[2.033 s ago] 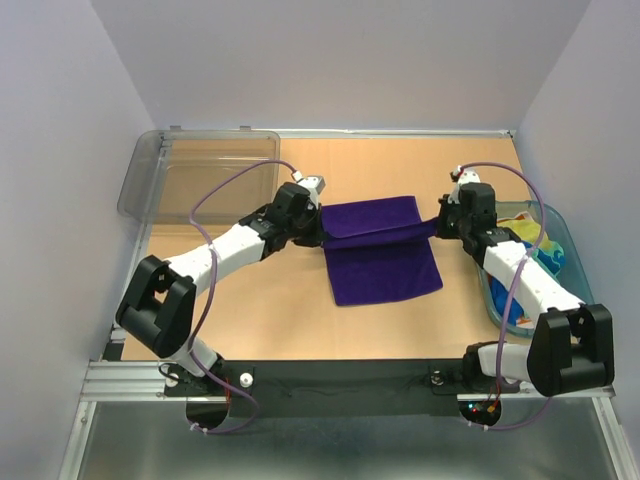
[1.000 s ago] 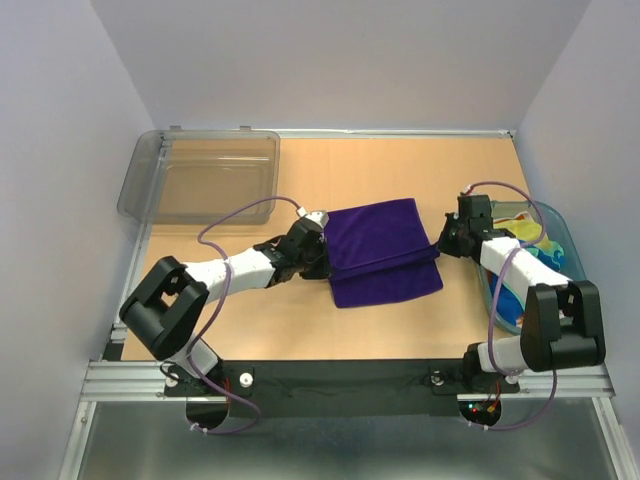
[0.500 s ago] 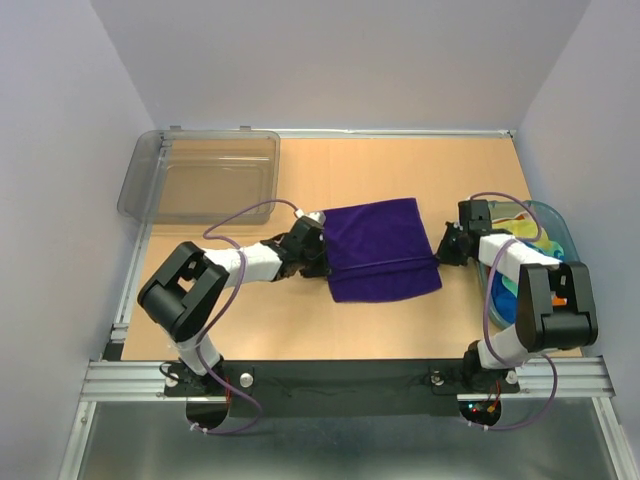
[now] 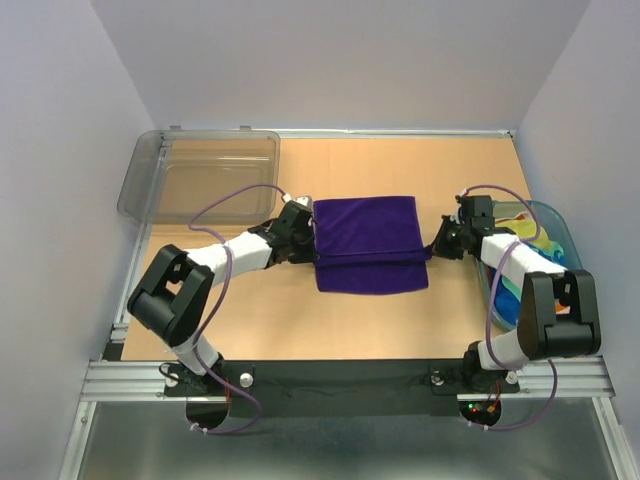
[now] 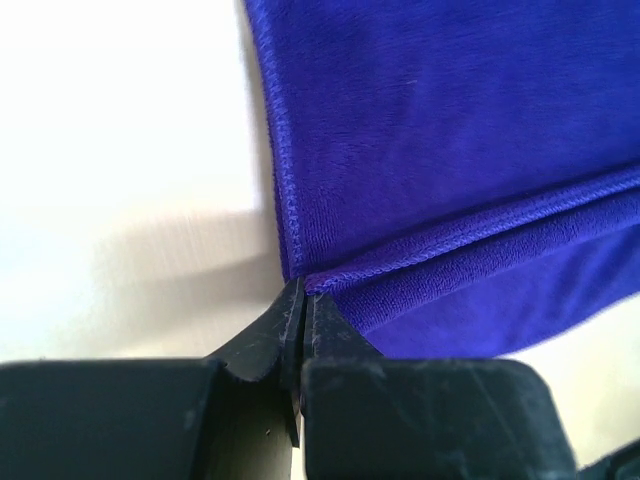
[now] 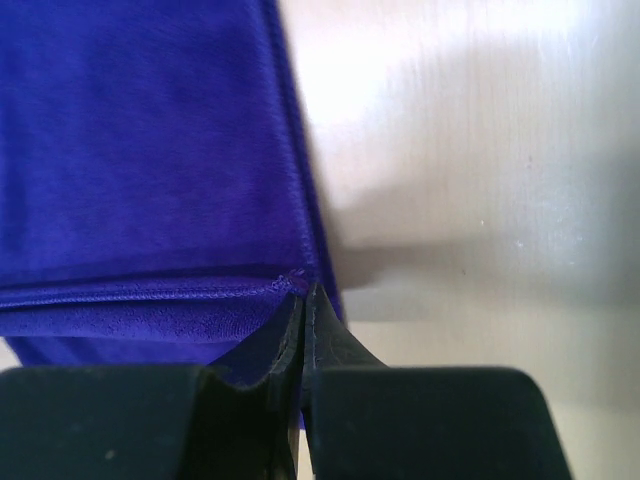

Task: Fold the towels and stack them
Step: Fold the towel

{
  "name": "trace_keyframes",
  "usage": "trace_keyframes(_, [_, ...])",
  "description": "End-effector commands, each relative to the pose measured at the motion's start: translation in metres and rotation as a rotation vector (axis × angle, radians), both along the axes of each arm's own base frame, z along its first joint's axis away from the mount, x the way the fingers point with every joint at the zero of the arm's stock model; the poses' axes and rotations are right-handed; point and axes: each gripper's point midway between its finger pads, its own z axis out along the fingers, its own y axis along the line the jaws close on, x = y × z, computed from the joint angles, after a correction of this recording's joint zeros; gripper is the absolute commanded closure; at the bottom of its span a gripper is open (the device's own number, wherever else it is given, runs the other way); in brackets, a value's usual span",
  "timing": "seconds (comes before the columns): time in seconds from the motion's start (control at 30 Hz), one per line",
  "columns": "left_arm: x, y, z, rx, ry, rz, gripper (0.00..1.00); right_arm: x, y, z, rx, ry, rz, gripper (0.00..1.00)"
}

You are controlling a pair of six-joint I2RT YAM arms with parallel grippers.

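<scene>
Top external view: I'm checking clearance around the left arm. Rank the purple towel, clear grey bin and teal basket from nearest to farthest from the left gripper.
1. The purple towel, in the middle; the left gripper pinches its left edge.
2. The clear grey bin, in the far-left corner.
3. The teal basket, at the right side, beyond the towel.

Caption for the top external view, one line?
The left gripper and right gripper pinch opposite edges of the half-folded purple towel.
</scene>
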Motion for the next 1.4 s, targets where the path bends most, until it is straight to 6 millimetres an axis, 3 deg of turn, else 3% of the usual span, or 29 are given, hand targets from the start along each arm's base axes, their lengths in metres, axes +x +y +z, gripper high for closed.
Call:
trace_keyframes(0.0, [0.002, 0.025, 0.030, 0.077, -0.076, 0.005, 1.00, 0.022, -0.012, 0.043, -0.052, -0.150, 0.002, 1.00])
trace_keyframes(0.2, [0.001, 0.021, 0.047, 0.043, -0.111, -0.013, 0.97, 0.013, -0.002, 0.048, -0.005, -0.163, 0.029, 0.99])
trace_keyframes(0.3, [-0.007, 0.022, 0.037, 0.037, -0.089, -0.009, 0.96, 0.007, 0.000, 0.044, 0.015, -0.149, 0.025, 0.99])
trace_keyframes(0.47, [-0.033, 0.018, 0.007, 0.002, -0.007, -0.030, 0.96, -0.009, -0.001, 0.019, 0.028, -0.067, -0.019, 1.00])
trace_keyframes(0.7, [-0.044, 0.012, -0.018, 0.014, 0.036, -0.041, 0.91, -0.013, 0.000, 0.003, 0.035, -0.016, -0.024, 0.98])
trace_keyframes(0.8, [-0.047, 0.009, -0.019, 0.011, 0.040, -0.051, 0.82, -0.016, 0.003, 0.003, 0.045, -0.015, -0.001, 0.87])
trace_keyframes(0.83, [-0.050, 0.006, -0.018, 0.010, 0.039, -0.060, 0.72, -0.016, 0.005, 0.006, 0.054, -0.023, 0.006, 0.73])
trace_keyframes(0.9, [-0.053, 0.003, -0.009, -0.010, 0.020, -0.064, 0.55, -0.019, 0.010, 0.012, 0.075, -0.033, 0.023, 0.61])
trace_keyframes(0.93, [-0.056, 0.004, -0.007, -0.012, 0.016, -0.064, 0.39, -0.018, 0.010, 0.019, 0.077, -0.047, 0.025, 0.56])
trace_keyframes(1.03, [-0.063, 0.004, 0.011, -0.047, -0.017, -0.070, 0.20, -0.014, 0.012, 0.056, 0.059, -0.144, 0.082, 0.43])
trace_keyframes(1.17, [-0.066, 0.009, 0.041, -0.082, -0.089, -0.070, 0.13, -0.010, 0.021, 0.092, 0.010, -0.218, 0.197, 0.42])
trace_keyframes(1.27, [-0.057, 0.021, 0.068, -0.044, -0.170, -0.047, 0.12, -0.013, 0.047, 0.104, -0.008, -0.235, 0.325, 0.42])
trace_keyframes(1.37, [-0.042, 0.035, 0.093, 0.010, -0.235, -0.021, 0.12, -0.015, 0.090, 0.101, -0.043, -0.240, 0.522, 0.42])
